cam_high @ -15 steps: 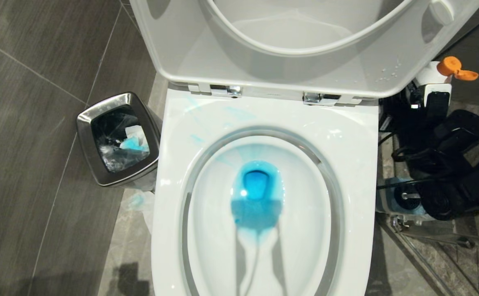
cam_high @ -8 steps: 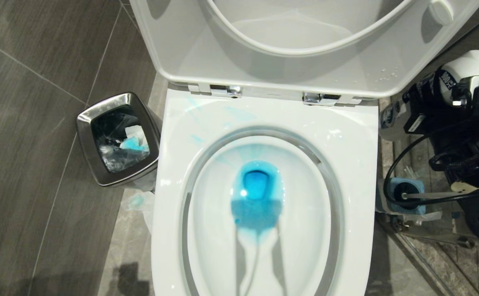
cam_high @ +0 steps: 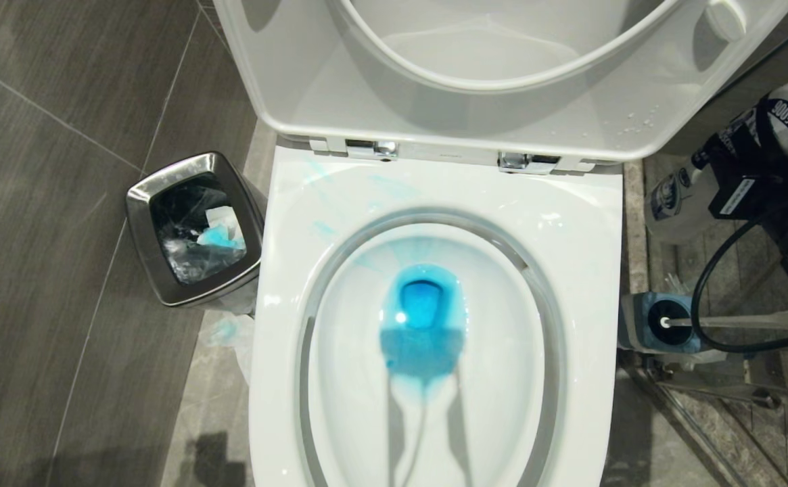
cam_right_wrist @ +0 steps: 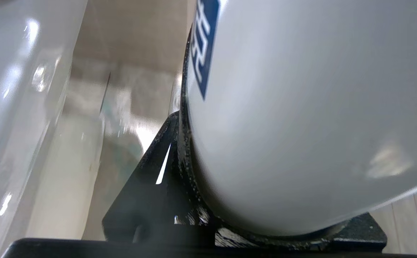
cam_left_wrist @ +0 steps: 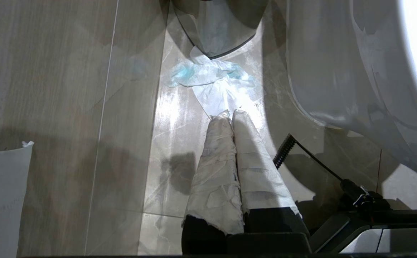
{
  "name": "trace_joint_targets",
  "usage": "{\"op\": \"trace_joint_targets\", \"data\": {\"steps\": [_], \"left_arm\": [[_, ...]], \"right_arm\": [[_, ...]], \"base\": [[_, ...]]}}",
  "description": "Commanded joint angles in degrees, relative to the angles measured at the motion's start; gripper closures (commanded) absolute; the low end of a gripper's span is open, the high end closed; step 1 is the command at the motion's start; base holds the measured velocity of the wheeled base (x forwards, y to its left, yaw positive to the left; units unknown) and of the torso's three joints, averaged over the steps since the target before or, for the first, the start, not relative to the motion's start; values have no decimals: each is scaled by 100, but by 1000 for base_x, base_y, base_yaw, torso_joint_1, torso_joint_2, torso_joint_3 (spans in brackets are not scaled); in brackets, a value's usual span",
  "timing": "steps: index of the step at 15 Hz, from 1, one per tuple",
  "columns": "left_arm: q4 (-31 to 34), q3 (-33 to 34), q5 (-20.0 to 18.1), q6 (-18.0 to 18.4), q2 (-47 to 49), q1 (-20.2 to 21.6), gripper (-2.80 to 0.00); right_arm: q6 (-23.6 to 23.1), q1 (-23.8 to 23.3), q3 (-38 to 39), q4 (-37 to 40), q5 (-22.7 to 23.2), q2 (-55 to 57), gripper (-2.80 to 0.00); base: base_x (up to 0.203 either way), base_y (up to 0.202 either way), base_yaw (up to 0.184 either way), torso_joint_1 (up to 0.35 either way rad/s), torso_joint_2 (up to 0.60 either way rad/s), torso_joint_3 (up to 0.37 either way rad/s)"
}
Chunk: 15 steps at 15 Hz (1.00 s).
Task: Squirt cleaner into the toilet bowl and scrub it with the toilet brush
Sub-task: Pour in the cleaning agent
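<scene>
- Left hand (cam_left_wrist: 229, 116): wrapped fingers pressed together above the floor, beside the bowl.
- White glossy ceramic toilet bowl (cam_high: 590, 270), centre: bright blue cleaner (cam_high: 422, 318) tints its water.
- Slim white toilet brush (cam_high: 738, 322), right, in its holder.
- Right hand (cam_high: 762, 176), far right, pinching a white plastic bottle (cam_right_wrist: 301, 107).

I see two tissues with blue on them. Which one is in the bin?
The small folded tissue lying on the black bag inside the steel bin. The other, crumpled tissue lies on the floor beside the toilet bowl.

Black right arm (cam_high: 782, 223) with looping cable; tape-wrapped white left fingers (cam_left_wrist: 217, 172).
</scene>
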Motion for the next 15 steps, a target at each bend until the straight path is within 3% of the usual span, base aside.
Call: {"op": "trace_joint_targets", "data": {"steps": [1, 12, 15], "left_arm": [[-1, 0, 1, 0, 9, 1, 0], [-1, 0, 1, 0, 9, 1, 0], [-1, 0, 1, 0, 9, 1, 0]], "right_arm": [[33, -2, 68, 249, -12, -480, 0], [-27, 13, 230, 2065, -7, -2413, 0], [-102, 24, -7, 2834, 240, -2831, 0]], "base": [[0, 0, 0, 0, 0, 0], [0, 0, 0, 0, 0, 0], [0, 0, 0, 0, 0, 0]]}}
